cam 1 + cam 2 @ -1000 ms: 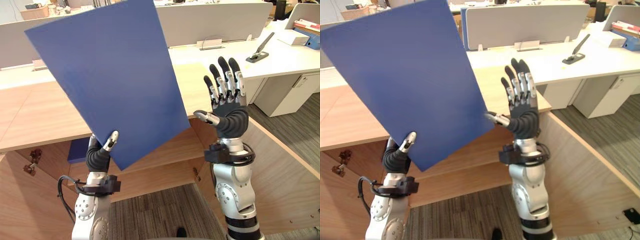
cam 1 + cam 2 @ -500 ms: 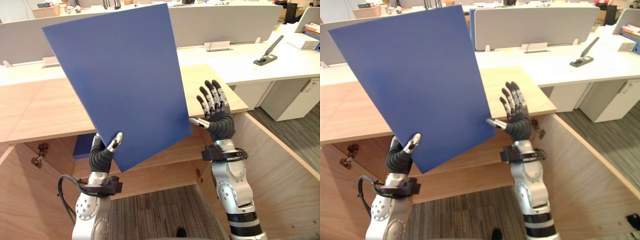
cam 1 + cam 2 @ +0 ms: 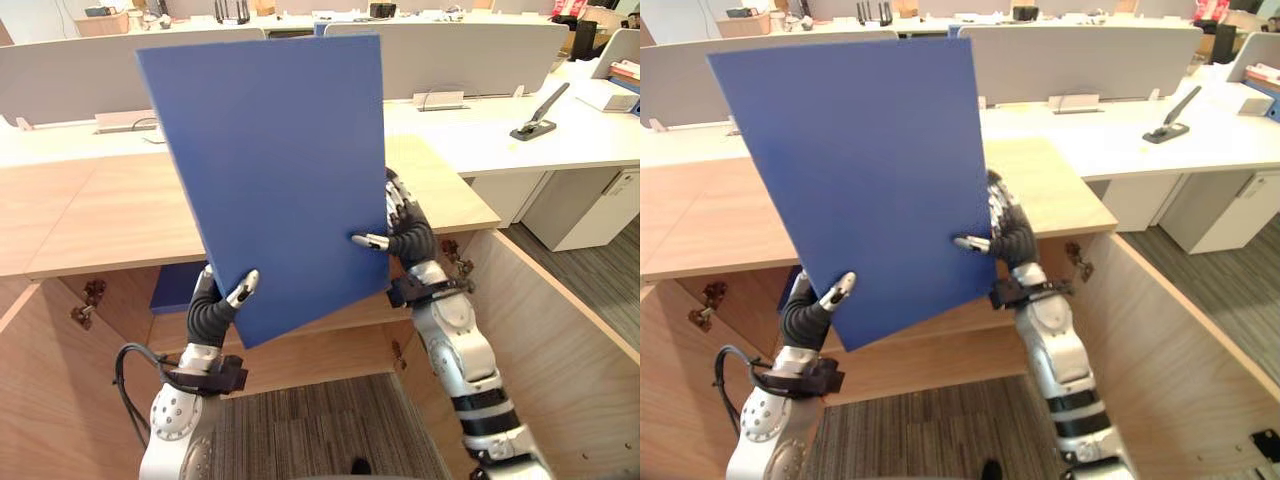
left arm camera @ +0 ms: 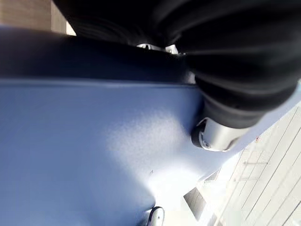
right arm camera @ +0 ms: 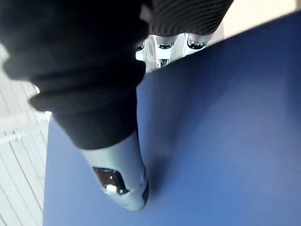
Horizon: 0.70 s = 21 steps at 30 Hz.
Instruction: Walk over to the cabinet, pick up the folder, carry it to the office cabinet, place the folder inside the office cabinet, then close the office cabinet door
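I hold a large flat blue folder [image 3: 270,170] upright in front of the open wooden office cabinet [image 3: 320,340]. My left hand [image 3: 212,312] grips its lower left corner, thumb [image 4: 216,136] on the front face and fingers behind. At the folder's right edge [image 5: 225,141], my right hand [image 3: 410,240] is open around it: the thumb [image 5: 120,179] lies on the front, the fingers sit behind the sheet. The folder hides the middle of the cabinet's top and the middle of the opening.
The cabinet's doors stand open, one at the right [image 3: 560,340] and one at the left [image 3: 50,400]. A blue item [image 3: 175,285] lies on the shelf inside. White desks with grey dividers [image 3: 470,50] stand behind, with a black punch [image 3: 535,110] on one.
My right hand moved left from open air to the folder's right edge and brought its thumb to the front of it. The folder turned more upright. The camera shifted a little.
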Available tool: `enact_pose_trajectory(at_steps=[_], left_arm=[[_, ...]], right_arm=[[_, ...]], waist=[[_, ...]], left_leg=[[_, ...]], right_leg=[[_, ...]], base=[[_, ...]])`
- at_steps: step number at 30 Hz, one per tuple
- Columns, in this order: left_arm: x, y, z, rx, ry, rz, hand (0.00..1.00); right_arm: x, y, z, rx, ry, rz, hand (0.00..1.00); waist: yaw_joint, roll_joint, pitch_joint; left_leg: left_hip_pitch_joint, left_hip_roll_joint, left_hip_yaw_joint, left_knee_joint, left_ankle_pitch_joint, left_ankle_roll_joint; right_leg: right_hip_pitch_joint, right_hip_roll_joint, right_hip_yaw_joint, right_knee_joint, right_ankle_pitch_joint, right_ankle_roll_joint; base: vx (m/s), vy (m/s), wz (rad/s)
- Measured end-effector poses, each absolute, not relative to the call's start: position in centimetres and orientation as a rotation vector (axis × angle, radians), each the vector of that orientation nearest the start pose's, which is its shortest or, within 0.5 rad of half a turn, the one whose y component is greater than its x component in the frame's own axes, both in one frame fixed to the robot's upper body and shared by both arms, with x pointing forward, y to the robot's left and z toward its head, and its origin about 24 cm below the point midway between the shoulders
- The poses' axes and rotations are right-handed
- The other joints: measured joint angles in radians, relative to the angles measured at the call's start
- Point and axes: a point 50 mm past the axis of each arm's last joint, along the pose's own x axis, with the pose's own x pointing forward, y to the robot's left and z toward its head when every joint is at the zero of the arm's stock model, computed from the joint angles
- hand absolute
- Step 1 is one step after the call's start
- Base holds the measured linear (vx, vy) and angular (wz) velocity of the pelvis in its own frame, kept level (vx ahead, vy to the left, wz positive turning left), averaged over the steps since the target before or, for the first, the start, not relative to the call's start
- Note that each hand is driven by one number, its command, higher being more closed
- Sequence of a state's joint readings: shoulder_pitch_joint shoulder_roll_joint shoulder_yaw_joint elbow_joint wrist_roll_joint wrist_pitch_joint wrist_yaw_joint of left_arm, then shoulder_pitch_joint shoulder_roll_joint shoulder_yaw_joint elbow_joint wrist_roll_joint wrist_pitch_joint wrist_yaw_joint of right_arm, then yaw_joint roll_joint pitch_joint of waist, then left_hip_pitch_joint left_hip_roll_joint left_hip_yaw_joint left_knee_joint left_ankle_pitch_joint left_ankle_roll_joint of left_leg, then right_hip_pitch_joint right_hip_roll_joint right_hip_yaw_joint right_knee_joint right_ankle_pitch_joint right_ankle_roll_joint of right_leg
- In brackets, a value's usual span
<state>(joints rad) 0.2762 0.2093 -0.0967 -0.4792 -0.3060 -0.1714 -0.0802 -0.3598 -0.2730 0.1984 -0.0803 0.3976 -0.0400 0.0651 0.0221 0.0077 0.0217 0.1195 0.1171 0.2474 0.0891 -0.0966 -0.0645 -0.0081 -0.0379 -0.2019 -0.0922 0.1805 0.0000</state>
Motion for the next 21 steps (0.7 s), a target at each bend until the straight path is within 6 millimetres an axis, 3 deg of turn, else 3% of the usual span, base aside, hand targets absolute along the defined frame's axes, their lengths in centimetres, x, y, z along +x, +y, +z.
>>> enact_pose_trajectory(at_steps=[6, 10, 11, 14, 21], left_arm=[[18.8, 16.9, 12.0, -0.106, -0.401, -0.216, 1.0], [18.5, 17.3, 12.5, -0.099, -0.419, -0.245, 1.0], [18.4, 17.4, 12.5, -0.102, -0.413, -0.257, 1.0], [18.3, 17.4, 12.3, -0.118, -0.391, -0.297, 1.0], [18.1, 17.3, 12.5, -0.113, -0.4, -0.349, 1.0]], right_arm=[[31.5, -12.3, 19.6, -0.116, -0.396, 0.638, 0.0], [32.0, -12.6, 21.3, -0.233, -0.315, 0.777, 0.0], [32.0, -12.8, 21.8, -0.274, -0.286, 0.813, 1.0], [31.7, -13.8, 22.6, -0.33, -0.203, 0.891, 1.0], [30.8, -14.7, 23.2, -0.275, -0.132, 0.976, 1.0]], waist=[[0.0, -0.008, 0.0], [0.003, -0.015, -0.004], [0.004, -0.017, -0.006], [0.018, -0.026, -0.012], [0.036, -0.032, -0.018]], left_leg=[[-0.006, -0.002, -0.01, -0.003, 0.001, 0.001], [-0.01, -0.002, -0.012, -0.011, 0.003, -0.002], [-0.01, -0.002, -0.012, -0.014, 0.004, -0.003], [-0.01, -0.002, -0.012, -0.017, 0.006, -0.005], [-0.012, -0.005, -0.017, -0.021, 0.01, -0.007]], right_leg=[[0.0, -0.003, -0.009, 0.0, 0.0, 0.001], [-0.006, -0.003, -0.01, 0.0, 0.0, 0.001], [-0.007, -0.002, -0.01, 0.0, 0.0, 0.001], [-0.008, -0.001, -0.011, 0.001, 0.0, 0.001], [-0.009, -0.001, -0.012, 0.001, 0.0, 0.0]], base=[[-0.02, 0.024, 0.04], [0.0, 0.0, 0.0], [0.0, 0.0, 0.0], [0.01, 0.025, 0.0], [-0.02, 0.01, 0.02]])
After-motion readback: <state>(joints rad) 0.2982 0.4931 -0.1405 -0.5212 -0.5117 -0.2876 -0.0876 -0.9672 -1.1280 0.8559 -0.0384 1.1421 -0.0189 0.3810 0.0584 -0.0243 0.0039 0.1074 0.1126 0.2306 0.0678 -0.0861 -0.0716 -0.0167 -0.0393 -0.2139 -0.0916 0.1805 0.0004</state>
